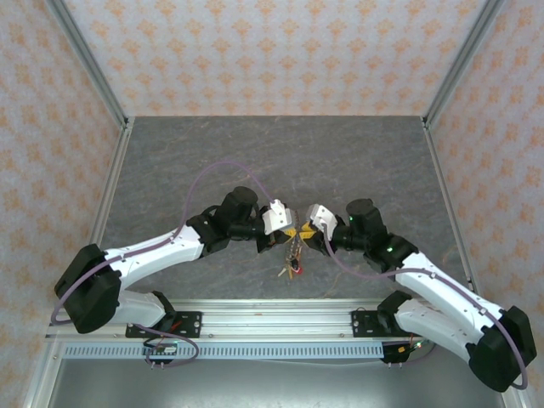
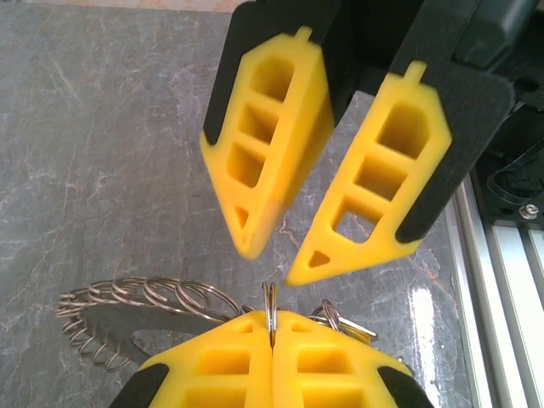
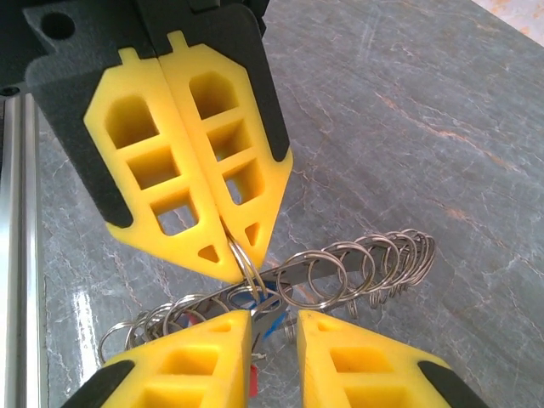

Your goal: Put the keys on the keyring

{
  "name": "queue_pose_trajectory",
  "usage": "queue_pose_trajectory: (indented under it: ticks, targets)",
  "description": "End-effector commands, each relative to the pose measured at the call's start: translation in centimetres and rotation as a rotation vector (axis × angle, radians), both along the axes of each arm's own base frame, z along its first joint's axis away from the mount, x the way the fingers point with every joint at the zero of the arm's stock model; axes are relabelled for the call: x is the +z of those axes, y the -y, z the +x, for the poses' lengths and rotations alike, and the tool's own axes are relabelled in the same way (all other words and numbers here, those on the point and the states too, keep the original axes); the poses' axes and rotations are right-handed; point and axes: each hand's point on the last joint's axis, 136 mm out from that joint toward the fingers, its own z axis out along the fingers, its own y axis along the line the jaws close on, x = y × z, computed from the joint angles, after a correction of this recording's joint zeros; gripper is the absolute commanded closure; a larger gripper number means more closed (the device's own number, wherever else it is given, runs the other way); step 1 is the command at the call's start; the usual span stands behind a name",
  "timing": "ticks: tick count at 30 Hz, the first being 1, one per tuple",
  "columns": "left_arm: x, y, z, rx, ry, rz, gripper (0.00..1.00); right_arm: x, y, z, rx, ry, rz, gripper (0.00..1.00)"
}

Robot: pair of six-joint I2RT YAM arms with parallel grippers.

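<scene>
**Left wrist view.** Nearest the lens, the left gripper (image 2: pixel 272 325) is sitting at the bottom edge. Its yellow fingers are pressing flat together and pinching a thin wire loop that is standing straight up out of the seam. The keyring (image 2: pixel 136 293), a string of small wire loops, is trailing left from that pinch and curling downward over the grey table (image 2: pixel 102 127). Cannot tell whether it is touching the surface. The right gripper (image 2: pixel 272 263) is coming in from the top of the view, fingertips aiming down at the pinch. Its jaws are standing a narrow gap apart and holding nothing.

**Right wrist view.** The right gripper (image 3: pixel 272 316) is lying closest, at the bottom edge. Its two fingers are standing slightly apart with nothing between them. Just beyond the gap, the left gripper (image 3: pixel 240 259) is pointing down, clamped, with the wire loop poking out at its tips. The keyring (image 3: pixel 357 265) is showing as a flat grey strip threaded with loops. Its long axis is running from lower left to upper right, the free end pointing right. Blue and red tags of the keys (image 3: pixel 246 299) are peeking through the loops by the right fingers.

**Top view.** Both grippers are meeting tip to tip in the near middle of the table. The keys (image 1: pixel 293 262) are stretching from that junction toward the near rail (image 1: pixel 272 327), red and yellow tags at the far end of the bunch.
</scene>
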Motion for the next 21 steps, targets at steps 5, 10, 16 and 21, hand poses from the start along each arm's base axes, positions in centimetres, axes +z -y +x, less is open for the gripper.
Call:
queue_pose_trajectory:
  ticks: [5, 10, 16, 21]
  targets:
    - [3.3, 0.4, -0.2, -0.037, 0.064, -0.070, 1.00, 2.1, -1.3, 0.0, 0.087, 0.053, 0.039, 0.81]
    - [3.2, 0.4, -0.3, -0.043, 0.058, -0.067, 1.00, 2.3, -1.6, 0.0, 0.091, 0.050, 0.066, 0.90]
    - [2.4, 0.0, 0.1, -0.012, 0.058, -0.031, 0.91, 2.5, -1.4, 0.1, 0.074, 0.028, 0.055, 1.00]
    - [-0.1, -0.9, 0.4, -0.003, 0.030, 0.102, 0.81, 2.0, -0.8, -0.1, 0.069, 0.002, -0.010, 1.00]
